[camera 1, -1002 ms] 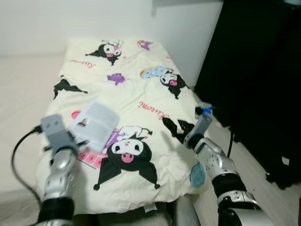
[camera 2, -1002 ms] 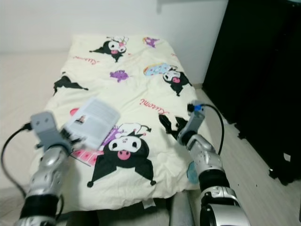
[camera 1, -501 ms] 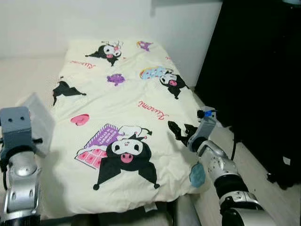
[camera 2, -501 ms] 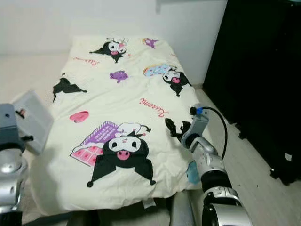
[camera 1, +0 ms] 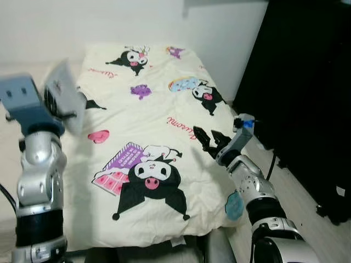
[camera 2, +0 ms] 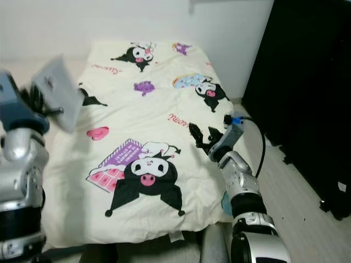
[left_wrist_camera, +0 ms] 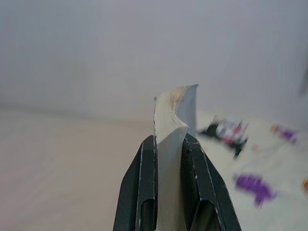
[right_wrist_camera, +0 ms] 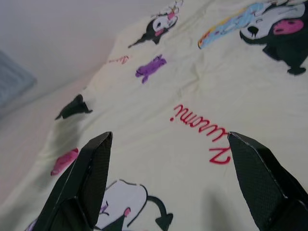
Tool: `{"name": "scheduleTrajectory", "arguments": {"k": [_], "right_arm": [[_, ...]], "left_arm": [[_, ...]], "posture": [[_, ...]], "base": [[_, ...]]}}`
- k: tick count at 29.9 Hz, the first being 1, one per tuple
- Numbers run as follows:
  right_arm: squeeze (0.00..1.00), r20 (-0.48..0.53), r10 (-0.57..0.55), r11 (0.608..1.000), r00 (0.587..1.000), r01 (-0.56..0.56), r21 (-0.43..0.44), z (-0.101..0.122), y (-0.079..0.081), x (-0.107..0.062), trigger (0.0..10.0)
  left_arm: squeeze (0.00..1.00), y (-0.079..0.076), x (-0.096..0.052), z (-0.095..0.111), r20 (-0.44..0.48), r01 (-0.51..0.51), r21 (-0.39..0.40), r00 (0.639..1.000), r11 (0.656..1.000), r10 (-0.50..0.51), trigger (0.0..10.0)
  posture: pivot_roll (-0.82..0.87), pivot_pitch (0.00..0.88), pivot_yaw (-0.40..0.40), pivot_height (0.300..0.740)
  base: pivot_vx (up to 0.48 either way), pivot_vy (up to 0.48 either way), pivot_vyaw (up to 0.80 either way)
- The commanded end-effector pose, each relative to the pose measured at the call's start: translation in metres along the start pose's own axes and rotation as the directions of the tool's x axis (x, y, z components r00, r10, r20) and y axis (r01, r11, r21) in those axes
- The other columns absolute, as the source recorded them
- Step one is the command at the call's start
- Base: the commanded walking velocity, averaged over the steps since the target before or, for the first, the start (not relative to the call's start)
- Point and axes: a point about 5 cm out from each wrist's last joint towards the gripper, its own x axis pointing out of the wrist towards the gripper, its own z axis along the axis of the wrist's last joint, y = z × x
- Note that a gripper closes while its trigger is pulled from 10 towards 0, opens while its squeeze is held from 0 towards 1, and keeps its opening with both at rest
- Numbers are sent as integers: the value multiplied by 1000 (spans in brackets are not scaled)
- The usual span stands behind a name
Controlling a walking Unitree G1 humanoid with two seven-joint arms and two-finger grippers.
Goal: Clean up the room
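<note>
- Our left gripper (left_wrist_camera: 168, 159) is raised at the left edge of the bed (camera 1: 159, 219), its two black fingers (left_wrist_camera: 146, 183) pinching a thin book (camera 2: 57, 93).
- The book is off the blanket, held in the air beside the bed's left side and tilted on edge; the wrist view shows its pages bent between the fingers.
- Our right gripper (camera 1: 209, 139) hovers low over the right side of the cream cartoon-print blanket (camera 1: 148, 115), fingers spread wide, nothing between them.
- A black wardrobe (camera 1: 307, 93) stands to the right of the bed, a white wall (camera 1: 109, 22) behind.
</note>
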Motion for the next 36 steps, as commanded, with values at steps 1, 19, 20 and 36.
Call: {"name": "scheduleTrajectory", "arguments": {"k": [1, 19, 20, 36], "right_arm": [[0, 45, 29, 999, 999, -29, 16, 7, 4, 1, 10000], [0, 441, 601, 600, 667, -741, 302, 62, 66, -29, 10000], [0, 435, 606, 589, 666, -743, 317, 60, 68, -28, 10000], [0, 394, 606, 530, 691, -720, 447, 38, 79, -30, 10000]], "left_arm": [[0, 0, 6, 15, 69, 23, -34, 997, 999, -20, 0], [0, -84, -34, 21, 224, 581, -644, 765, 497, -603, 6706], [0, -88, -36, 20, 232, 587, -656, 755, 474, -613, 9373], [0, -105, -46, 58, 444, 695, -675, 651, 248, -616, 10000]], "posture": [[-48, 81, -26, 520], [-61, 59, -37, 520], [-60, 60, -36, 520], [-57, 62, -32, 520]], "base": [[0, 0, 0], [0, 0, 0], [0, 0, 0], [0, 0, 0]]}}
